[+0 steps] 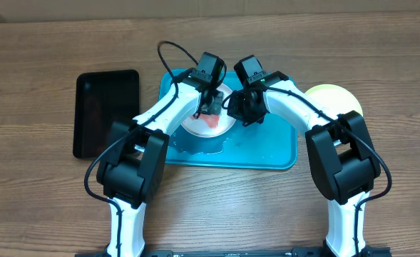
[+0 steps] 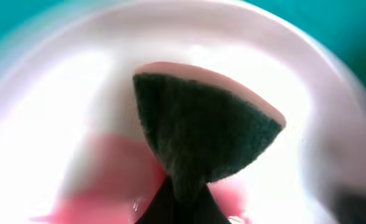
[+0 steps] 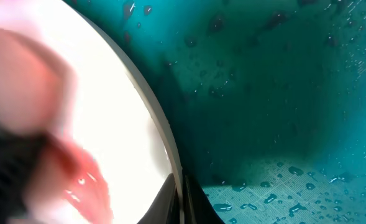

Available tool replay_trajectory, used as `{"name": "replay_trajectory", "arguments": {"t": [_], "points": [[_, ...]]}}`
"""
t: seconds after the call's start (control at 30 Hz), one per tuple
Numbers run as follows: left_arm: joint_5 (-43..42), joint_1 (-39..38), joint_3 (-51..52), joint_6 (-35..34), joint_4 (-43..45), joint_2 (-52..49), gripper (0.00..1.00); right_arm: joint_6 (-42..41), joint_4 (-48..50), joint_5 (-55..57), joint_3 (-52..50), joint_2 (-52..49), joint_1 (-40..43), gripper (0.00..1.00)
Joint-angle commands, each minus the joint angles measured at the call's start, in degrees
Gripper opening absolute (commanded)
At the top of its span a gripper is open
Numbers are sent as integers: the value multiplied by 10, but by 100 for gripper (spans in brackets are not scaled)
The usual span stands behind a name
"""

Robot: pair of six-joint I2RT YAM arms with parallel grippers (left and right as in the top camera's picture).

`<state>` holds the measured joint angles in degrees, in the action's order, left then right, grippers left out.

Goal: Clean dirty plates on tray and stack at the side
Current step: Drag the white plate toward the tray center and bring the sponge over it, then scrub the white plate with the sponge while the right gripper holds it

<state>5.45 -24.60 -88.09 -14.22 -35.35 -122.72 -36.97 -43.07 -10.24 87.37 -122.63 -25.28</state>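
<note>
You are in the scrubbing step. The white plate [image 1: 222, 128] lies inside the turquoise tray [image 1: 274, 151], towards its left half, and both arms meet over it. Your left gripper [image 1: 211, 107] is closed tight on a dark green sponge [image 2: 201, 130] with a pink backing, and the left wrist view shows the sponge pressed down onto the plate face just beside the red smear [image 2: 114, 168], which is not yet wiped off. Your right gripper [image 1: 235, 107] sits at the plate's right edge; in the right wrist view its jaws look pinched onto the rim to steady it, though only the tips show. The tray floor is wet with droplets. The yellow-green plate [image 1: 338, 96] rests on the tabletop [image 1: 38, 71] just beyond the tray's right end, half hidden by the right arm, which looks like the stacking spot. Next, sweep the sponge across the red patch, pressing evenly while the right side holds firm, since a wet plate may slide or tip.
</note>
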Motion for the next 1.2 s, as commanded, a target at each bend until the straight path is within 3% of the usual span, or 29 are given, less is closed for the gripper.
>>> {"name": "replay_trajectory", "arguments": {"t": [0.0,0.1,0.23,0.33,0.43,0.5,0.67,0.87,0.97,1.07,1.17], "points": [[205,16,8,-76,-2,-17,4,-3,-5,12,-4,-13,-3,4],[210,18,8,-79,-17,-17,4,-3,-5,12,-4,-13,-3,4],[112,17,9,-49,-69,-17,4,-3,-5,12,-4,-13,-3,4],[-30,17,9,7,-112,-17,4,-3,-5,12,-4,-13,-3,4],[-223,17,9,130,-142,-17,4,-3,-5,12,-4,-13,-3,4],[-291,17,9,179,-152,-17,4,-3,-5,12,-4,-13,-3,4],[-233,20,9,130,-94,-17,4,-3,-5,12,-4,-13,-3,4],[-22,30,9,-4,19,-17,4,-3,-7,12,-4,-13,-3,4],[83,30,9,-54,28,-17,4,-3,-8,12,-4,-13,-3,4],[95,29,9,-56,-12,-17,4,-1,-8,12,-4,-13,-3,4],[54,28,9,-54,-81,-17,4,-1,-7,12,-4,-13,-3,4]]}}
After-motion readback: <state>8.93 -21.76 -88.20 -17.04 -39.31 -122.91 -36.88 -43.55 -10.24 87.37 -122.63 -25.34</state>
